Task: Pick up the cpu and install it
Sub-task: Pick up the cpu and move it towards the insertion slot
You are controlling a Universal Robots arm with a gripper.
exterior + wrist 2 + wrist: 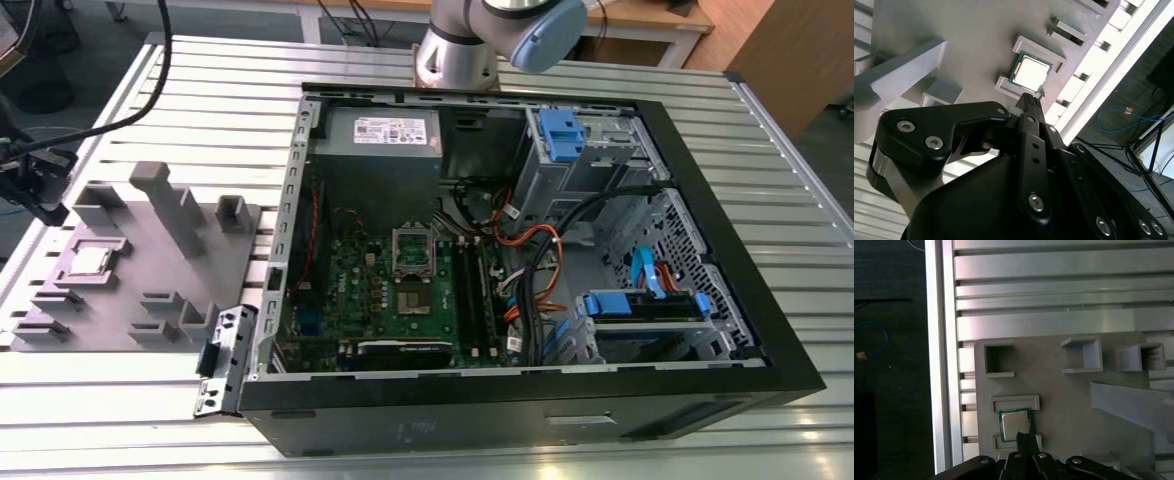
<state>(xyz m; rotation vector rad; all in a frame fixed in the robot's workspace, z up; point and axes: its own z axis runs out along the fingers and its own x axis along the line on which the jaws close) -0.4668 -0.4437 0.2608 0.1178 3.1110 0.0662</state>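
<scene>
A table (200, 80) of long pale metal slats carries everything. On the exterior view's left a flat grey plate (134, 278) with raised blocks and pockets lies on the slats, close to the table's edge. Beside it stands an open black computer case (467, 412), taking up the middle and the exterior view's right. The arm's base (461, 58) stands on the table just behind the case
</scene>
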